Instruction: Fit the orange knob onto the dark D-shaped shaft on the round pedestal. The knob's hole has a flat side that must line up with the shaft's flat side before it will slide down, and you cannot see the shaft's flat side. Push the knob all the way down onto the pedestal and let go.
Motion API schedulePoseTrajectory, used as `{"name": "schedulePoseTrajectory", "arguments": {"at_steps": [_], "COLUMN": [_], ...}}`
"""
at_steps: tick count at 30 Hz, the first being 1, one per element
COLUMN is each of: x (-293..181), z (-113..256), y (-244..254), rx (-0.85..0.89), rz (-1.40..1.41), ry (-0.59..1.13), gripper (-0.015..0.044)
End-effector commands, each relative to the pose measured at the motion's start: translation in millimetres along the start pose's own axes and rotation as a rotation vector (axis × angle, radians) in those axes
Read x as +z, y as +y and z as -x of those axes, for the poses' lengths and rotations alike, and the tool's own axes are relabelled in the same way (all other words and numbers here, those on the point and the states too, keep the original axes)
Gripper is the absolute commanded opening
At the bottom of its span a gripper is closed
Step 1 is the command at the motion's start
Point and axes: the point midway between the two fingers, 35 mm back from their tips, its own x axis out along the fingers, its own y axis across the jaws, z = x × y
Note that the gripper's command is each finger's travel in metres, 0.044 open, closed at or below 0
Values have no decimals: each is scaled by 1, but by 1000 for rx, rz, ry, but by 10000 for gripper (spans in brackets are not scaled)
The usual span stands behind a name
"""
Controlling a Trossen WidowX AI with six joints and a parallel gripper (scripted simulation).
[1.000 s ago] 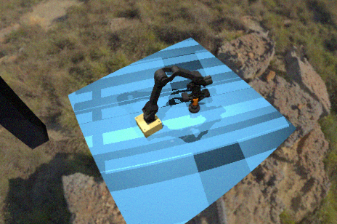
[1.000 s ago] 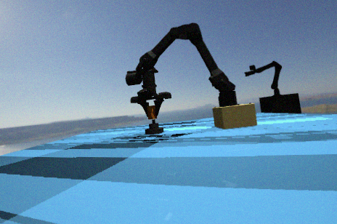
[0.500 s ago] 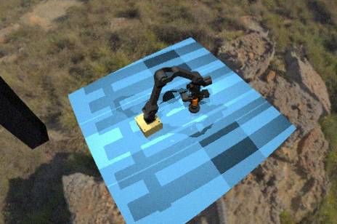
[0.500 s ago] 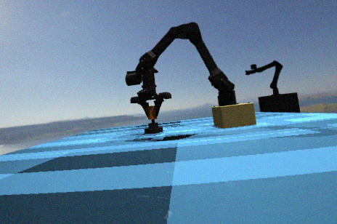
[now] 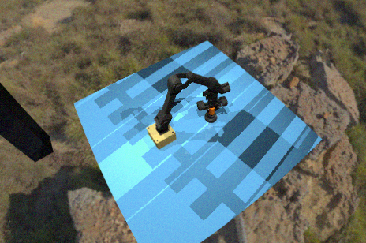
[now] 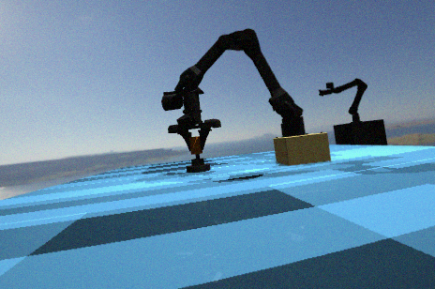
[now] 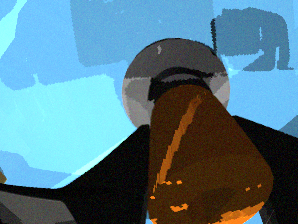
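The orange knob (image 5: 212, 110) (image 6: 195, 145) (image 7: 205, 135) is upright between the fingers of my gripper (image 5: 212, 109) (image 6: 196, 144) (image 7: 190, 128), which is shut on it. The dark round pedestal (image 5: 211, 119) (image 6: 198, 168) (image 7: 172, 52) stands directly below. In the exterior view, a dark upright piece, the shaft (image 6: 198, 156), shows between the knob's lower end and the pedestal base, so the knob is above the base. The knob hides most of the shaft in the wrist view. The shaft's flat side and whether its tip is inside the hole cannot be seen.
My arm rises from a yellow base block (image 5: 161, 136) (image 6: 302, 148) on the blue patterned table (image 5: 130, 173) (image 6: 211, 244). A second dark arm on a black block (image 6: 360, 132) stands in the background. Dark shadows lie around the pedestal.
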Motion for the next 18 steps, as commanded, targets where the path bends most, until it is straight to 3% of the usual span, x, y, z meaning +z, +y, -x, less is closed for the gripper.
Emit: {"name": "schedulePoseTrajectory", "arguments": {"at_steps": [1,10,18], "x": [0,1,1], "z": [3,6,3], "y": [1,-1,-1], "rx": [1,0,0], "rz": [6,205,215], "ry": [-4,-4,-4], "gripper": [0,0,0]}}
